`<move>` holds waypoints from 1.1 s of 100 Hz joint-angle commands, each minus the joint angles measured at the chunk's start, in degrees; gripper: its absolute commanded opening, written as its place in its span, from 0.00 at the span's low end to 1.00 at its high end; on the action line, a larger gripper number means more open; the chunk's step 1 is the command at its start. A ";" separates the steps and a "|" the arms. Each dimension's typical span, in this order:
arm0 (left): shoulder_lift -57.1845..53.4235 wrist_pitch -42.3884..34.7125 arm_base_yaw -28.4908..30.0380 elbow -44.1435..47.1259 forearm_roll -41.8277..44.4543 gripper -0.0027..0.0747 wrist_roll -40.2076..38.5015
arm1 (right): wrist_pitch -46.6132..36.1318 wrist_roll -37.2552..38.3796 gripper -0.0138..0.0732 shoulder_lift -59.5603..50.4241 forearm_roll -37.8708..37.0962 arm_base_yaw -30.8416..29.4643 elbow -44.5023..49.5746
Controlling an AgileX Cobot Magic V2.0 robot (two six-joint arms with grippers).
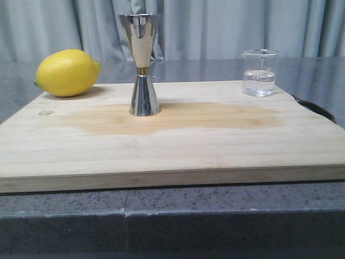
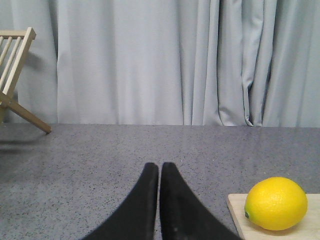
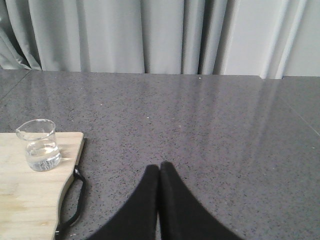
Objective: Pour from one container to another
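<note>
Left gripper (image 2: 159, 172) pressed together, empty, parked off-board near lemon (image 2: 276, 203). Jigger (image 1: 141, 65) upright mid-board (image 1: 172, 145), mouth up to receive. Beaker (image 1: 260, 73) with clear liquid at board's right rear corner, nearest right gripper (image 3: 159, 172): also pressed together, empty.

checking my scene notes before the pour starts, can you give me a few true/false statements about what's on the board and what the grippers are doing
1. The beaker holds some clear liquid. True.
2. The jigger lies on its side on the cutting board. False: it stands upright near the board's middle.
3. The lemon sits at the board's far left corner. True.
4. The right gripper is shut on the beaker. False: it is shut on nothing, over the bare countertop, apart from the beaker.
5. The left gripper is open. False: its fingers are pressed together, empty.
</note>
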 commanded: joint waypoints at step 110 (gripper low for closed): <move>0.92 -4.66 0.16 -1.80 -0.30 0.70 -0.02 | -3.82 -0.64 0.66 1.14 -3.62 -0.41 -1.92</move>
